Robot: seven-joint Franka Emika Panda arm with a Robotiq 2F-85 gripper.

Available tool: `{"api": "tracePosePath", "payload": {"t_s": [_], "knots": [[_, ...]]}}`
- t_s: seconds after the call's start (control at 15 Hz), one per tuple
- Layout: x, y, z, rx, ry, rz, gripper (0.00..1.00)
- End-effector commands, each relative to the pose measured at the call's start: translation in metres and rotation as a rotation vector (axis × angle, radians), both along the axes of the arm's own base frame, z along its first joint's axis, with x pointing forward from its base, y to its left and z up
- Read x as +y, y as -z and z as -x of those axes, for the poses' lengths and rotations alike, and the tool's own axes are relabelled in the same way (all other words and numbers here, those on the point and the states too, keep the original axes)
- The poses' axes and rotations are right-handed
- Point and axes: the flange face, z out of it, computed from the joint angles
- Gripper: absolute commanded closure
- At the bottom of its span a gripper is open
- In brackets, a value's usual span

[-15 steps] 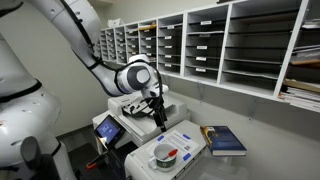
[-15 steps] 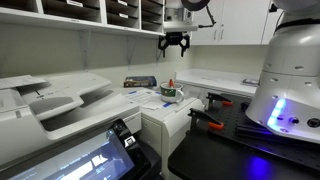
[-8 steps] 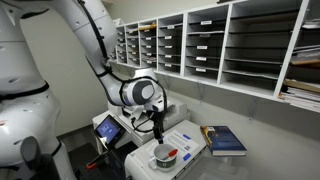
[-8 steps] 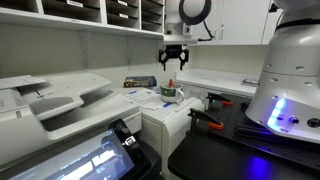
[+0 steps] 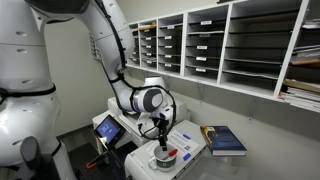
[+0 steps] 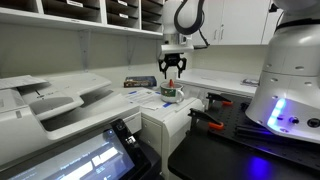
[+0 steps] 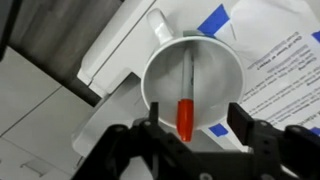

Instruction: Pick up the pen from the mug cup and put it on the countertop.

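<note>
Now, in an exterior view, my pincer [image 5: 161, 129] hangs over the white mug [image 5: 165, 156] at lower centre. In an exterior view it [image 6: 172, 69] is spread. In the wrist view, the red pen [image 7: 185, 116] leans inside the mug [image 7: 150, 75], mid-frame.

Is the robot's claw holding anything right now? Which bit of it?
Nothing is held. The gripper hangs open above the mug cup, and the pen sits inside, untouched.
</note>
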Motion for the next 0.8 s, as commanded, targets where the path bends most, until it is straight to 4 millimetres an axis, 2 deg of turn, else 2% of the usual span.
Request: {"api": "tracePosePath", "payload": {"t_s": [0.0,0.2,0.4,0.73], "knots": [[-0.012,0.019,-0.011,0.027,0.008,0.011,0.23],[-0.02,0.037,-0.016,0.053,0.016,0.015,0.24],[-0.024,0.051,-0.02,0.06,0.027,0.021,0.3],[-0.02,0.059,-0.027,0.065,0.035,0.045,0.3]]}}
